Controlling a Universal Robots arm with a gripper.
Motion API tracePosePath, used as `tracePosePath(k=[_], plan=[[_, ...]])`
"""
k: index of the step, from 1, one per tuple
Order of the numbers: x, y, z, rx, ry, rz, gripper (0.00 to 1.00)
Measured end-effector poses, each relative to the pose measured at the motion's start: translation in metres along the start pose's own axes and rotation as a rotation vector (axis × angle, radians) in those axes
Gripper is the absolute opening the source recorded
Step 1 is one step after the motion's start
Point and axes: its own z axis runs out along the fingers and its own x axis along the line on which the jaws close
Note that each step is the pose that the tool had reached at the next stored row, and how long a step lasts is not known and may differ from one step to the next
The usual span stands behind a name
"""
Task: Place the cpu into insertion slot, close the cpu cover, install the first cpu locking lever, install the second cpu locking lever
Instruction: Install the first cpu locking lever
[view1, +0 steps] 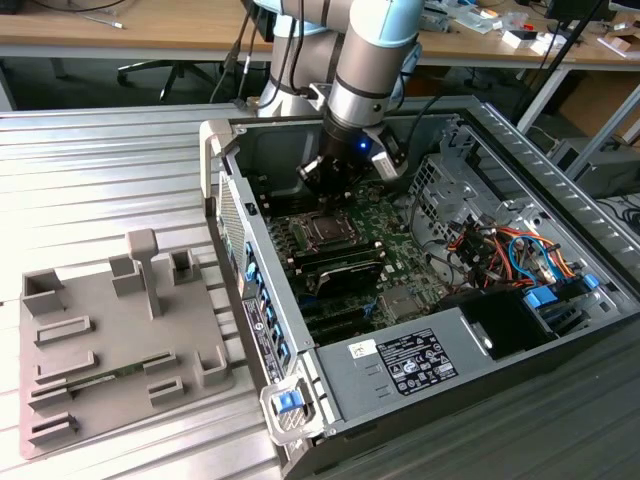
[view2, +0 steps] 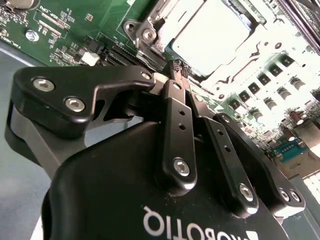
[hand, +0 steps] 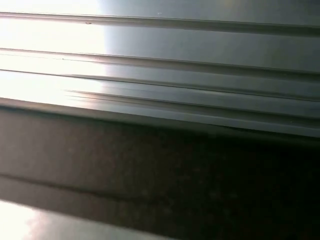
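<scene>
One gripper (view2: 176, 70), jaws closed with nothing between them, hovers just beside the cpu cover (view2: 150, 30), shut over the cpu (view2: 212, 37).

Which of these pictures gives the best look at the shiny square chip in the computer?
The second wrist view: the cpu sits close beyond the shut gripper, its grey metal top framed by the cpu cover. In the exterior view the cpu is small, below the arm. The first wrist view shows ribbed metal instead.
</scene>
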Motion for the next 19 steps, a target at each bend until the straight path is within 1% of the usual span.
tracePosePath(k=[1, 5, 10, 19], plan=[[-0.0014, -0.0002, 0.0005, 0.0000, 0.0003, 0.000, 0.11], [-0.0037, -0.0009, 0.0009, -0.0003, 0.0003, 0.000, 0.11], [-0.0064, -0.0050, 0.0011, -0.0002, 0.0007, 0.000, 0.11], [-0.0113, -0.0077, 0.0021, 0.0000, 0.0019, 0.000, 0.11]])
